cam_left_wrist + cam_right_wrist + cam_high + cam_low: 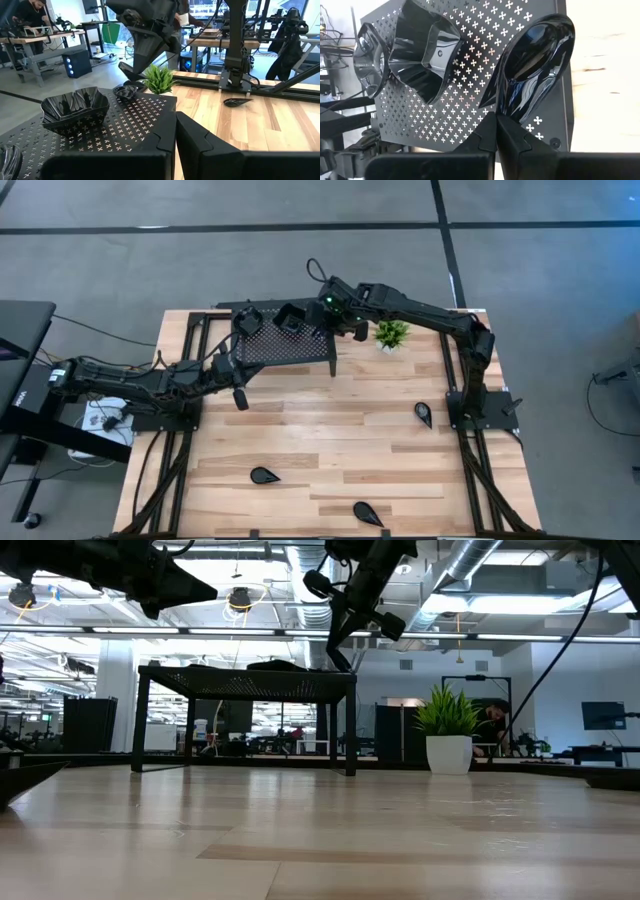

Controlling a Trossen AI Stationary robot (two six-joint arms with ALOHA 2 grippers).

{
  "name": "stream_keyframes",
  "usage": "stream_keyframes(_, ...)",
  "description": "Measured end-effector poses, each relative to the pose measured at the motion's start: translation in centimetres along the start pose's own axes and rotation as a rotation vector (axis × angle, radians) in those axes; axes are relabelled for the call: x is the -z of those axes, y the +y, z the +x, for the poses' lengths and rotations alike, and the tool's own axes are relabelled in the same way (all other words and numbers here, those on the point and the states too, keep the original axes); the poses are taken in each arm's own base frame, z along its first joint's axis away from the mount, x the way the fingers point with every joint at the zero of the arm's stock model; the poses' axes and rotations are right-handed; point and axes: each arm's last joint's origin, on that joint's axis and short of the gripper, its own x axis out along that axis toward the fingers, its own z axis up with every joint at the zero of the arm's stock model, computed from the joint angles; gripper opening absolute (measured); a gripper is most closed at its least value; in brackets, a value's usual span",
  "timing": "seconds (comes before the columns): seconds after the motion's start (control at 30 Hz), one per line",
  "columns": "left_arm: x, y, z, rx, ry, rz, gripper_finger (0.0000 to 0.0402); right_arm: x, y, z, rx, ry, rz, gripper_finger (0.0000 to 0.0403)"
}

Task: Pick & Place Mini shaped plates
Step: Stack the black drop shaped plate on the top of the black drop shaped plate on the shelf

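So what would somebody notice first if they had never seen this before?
Probably the right gripper, shut on a shiny black teardrop plate at the right end of the black stand. Beside it on the stand sits a wavy square plate. Three more teardrop plates lie on the table, one near the right arm's base.

In the left wrist view, a glossy black roundish dish (7, 160) on the black perforated metal stand (125, 125) is cut off by the picture's edge. In the right wrist view, another dark dish (367, 50) is half hidden behind the wavy-edged square black dish (422, 47). From above, dishes on the stand can be made out as separate dark shapes.
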Motion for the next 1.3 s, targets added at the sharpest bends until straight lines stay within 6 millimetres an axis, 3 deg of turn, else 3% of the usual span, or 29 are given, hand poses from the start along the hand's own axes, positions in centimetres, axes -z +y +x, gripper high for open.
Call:
stream_keyframes(0.67, -0.1, 0.0, 0.0, 0.0, -0.005, 0.004, 0.0012, -0.2, 0.1, 0.0, 0.001, -0.044, 0.014, 0.0001)
stream_keyframes(1.3, -0.1, 0.0, 0.0, 0.0, -0.007, 0.003, 0.0012, -0.4, -0.4, 1.3, -0.026, -0.03, 0.023, 0.0001)
